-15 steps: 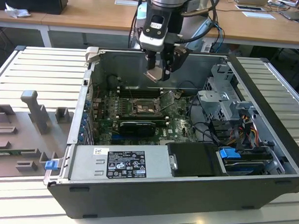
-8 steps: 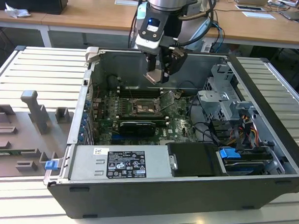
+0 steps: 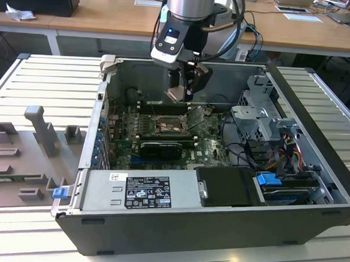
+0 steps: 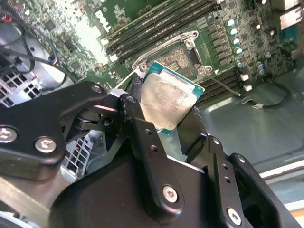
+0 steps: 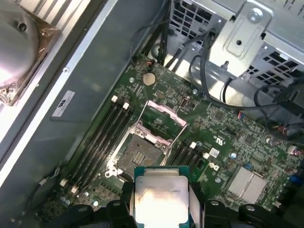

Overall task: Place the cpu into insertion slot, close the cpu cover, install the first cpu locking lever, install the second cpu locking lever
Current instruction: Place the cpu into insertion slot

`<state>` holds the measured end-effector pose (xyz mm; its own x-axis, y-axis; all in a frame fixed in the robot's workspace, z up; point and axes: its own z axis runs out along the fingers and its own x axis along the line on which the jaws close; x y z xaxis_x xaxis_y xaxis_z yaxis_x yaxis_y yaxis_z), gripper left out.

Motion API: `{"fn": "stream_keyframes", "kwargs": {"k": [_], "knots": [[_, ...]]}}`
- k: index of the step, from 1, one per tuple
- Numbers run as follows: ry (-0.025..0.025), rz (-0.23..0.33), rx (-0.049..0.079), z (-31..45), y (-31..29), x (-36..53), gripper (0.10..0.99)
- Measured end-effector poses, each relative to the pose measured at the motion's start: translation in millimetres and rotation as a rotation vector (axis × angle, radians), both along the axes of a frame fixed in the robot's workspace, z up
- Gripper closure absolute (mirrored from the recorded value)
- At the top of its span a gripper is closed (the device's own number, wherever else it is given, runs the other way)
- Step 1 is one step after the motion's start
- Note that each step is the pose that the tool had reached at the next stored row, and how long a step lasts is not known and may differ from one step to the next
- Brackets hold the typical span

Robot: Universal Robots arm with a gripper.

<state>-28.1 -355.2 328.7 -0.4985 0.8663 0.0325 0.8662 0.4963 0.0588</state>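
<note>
Above insertion slot (image 5: 140, 156), end effector (image 4: 165, 108) hovers w/ cpu (image 5: 160, 197).

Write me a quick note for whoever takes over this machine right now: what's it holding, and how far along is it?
Gripper: shut on the cpu, held in the air above the open computer case.
Insertion slot: empty, on the green motherboard below the cpu.
Cpu cover: swung up, open.
Done: cpu picked up.
Left: cpu not yet seated, cover not closed, nothing locked.
</note>
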Motion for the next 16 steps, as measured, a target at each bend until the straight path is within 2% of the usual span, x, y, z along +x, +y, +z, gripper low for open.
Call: {"fn": "stream_keyframes", "kwargs": {"k": [4,13,16], "knots": [[0.0029,-0.014,-0.003,-6.9,0.0,0.1,0.545],[0.0058,-0.022,-0.009,-10.8,0.0,0.1,0.545],[0.0083,-0.039,-0.01,-12.2,0.0,0.0,0.545]]}}
